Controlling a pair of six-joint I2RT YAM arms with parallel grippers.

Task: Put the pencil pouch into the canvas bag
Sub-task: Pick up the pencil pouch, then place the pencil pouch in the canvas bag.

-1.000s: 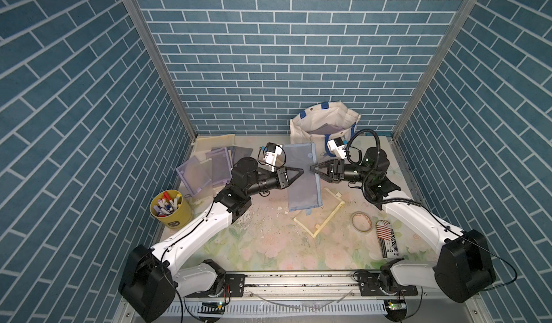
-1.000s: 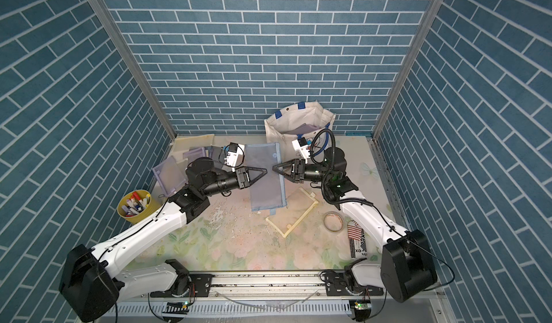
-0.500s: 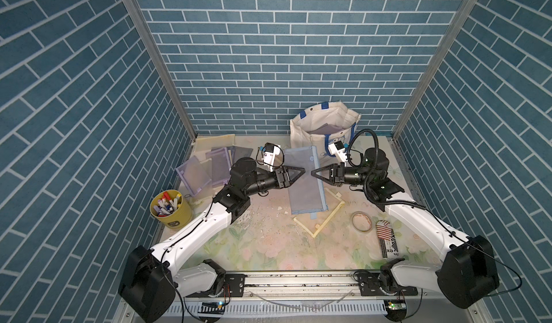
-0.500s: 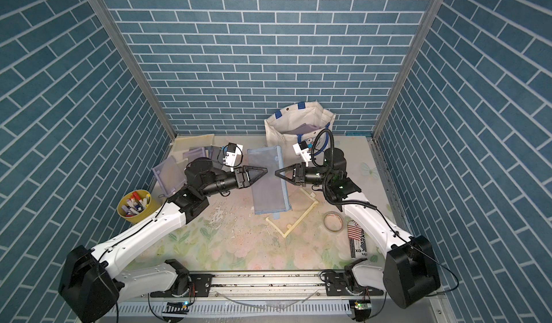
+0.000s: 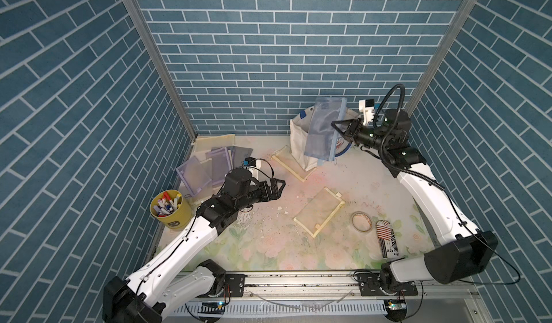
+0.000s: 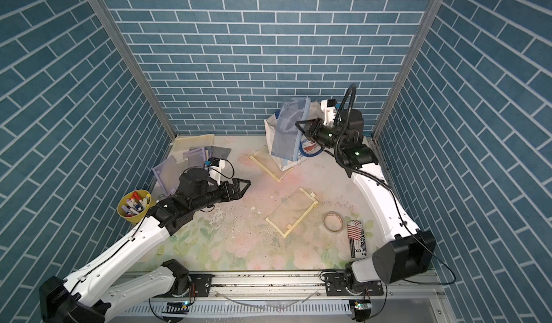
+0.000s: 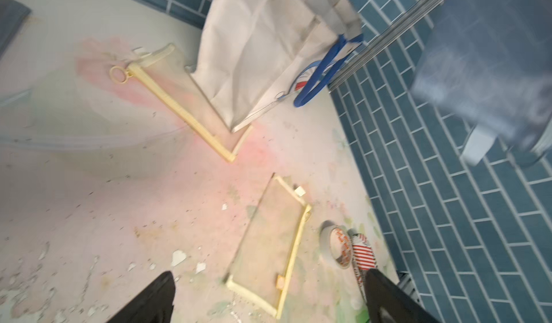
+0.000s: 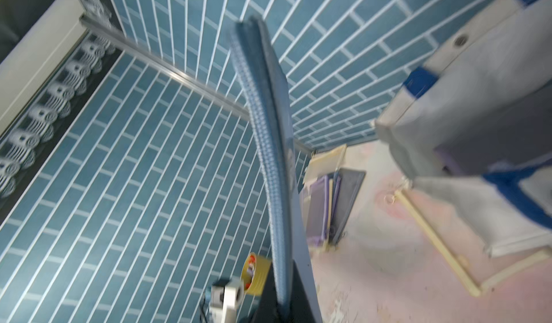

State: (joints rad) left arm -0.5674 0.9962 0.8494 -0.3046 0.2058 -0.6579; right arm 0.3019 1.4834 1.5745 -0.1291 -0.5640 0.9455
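Note:
The pencil pouch (image 5: pixel 324 130) (image 6: pixel 288 130) is a blue mesh zip pouch that hangs in the air in front of the canvas bag's mouth. My right gripper (image 5: pixel 334 126) (image 6: pixel 298 126) is shut on its zipper edge. In the right wrist view the pouch (image 8: pixel 268 157) runs edge-on out of the shut jaws of that gripper (image 8: pixel 283 303). The cream canvas bag (image 5: pixel 297 139) (image 6: pixel 268 127) (image 7: pixel 263 52) (image 8: pixel 478 97) with blue handles stands at the back wall. My left gripper (image 5: pixel 280 188) (image 6: pixel 245 188) (image 7: pixel 268 306) hovers open and holds nothing over the table's left middle.
Two cream-edged mesh pouches lie on the table, one mid-table (image 5: pixel 318 211) and one partly under the bag (image 5: pixel 291 163). Purple pouches (image 5: pixel 209 166) lean at the back left. A yellow cup of markers (image 5: pixel 170 208), a tape roll (image 5: pixel 361 221) and a striped packet (image 5: pixel 386 242) are also here.
My left gripper opened, let go of the pouch and drew back to the left. My right gripper shut on the pouch and carried it up and back to the bag.

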